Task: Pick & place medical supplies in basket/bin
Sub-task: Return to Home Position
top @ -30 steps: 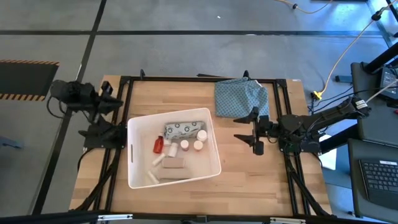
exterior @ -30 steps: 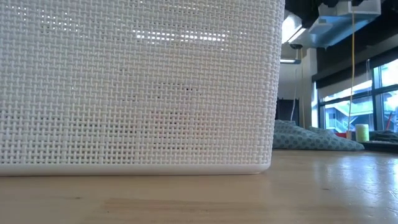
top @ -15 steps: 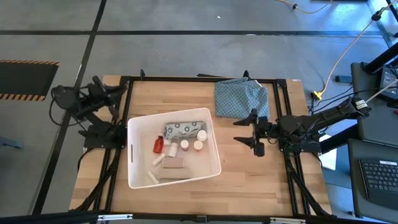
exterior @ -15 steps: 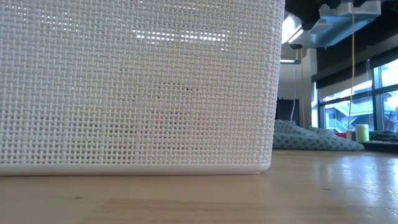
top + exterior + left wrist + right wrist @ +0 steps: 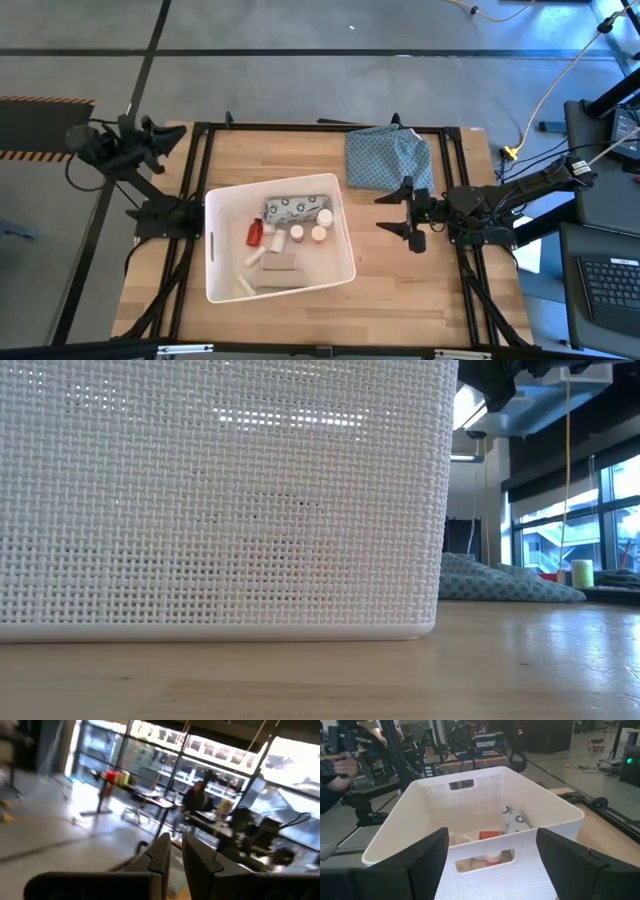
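The white bin (image 5: 281,291) sits on the worktop (image 5: 420,290), holding the ring-print packet (image 5: 298,207), red bottle (image 5: 255,235), white bottles (image 5: 297,233) and tubes (image 5: 251,258). The right gripper (image 5: 388,210) hangs just beside it, spread wide and empty. The left gripper (image 5: 150,138) is raised off the worktop's far-left corner, fingers narrow, gripping nothing. A patterned cloth (image 5: 388,157) lies at the far edge.

You have bare table (image 5: 400,285) along the near edge and in the strip between the white bin (image 5: 270,186) and the right gripper (image 5: 388,210). The blue-green cloth (image 5: 385,155) blocks the far right corner, just beside that gripper.
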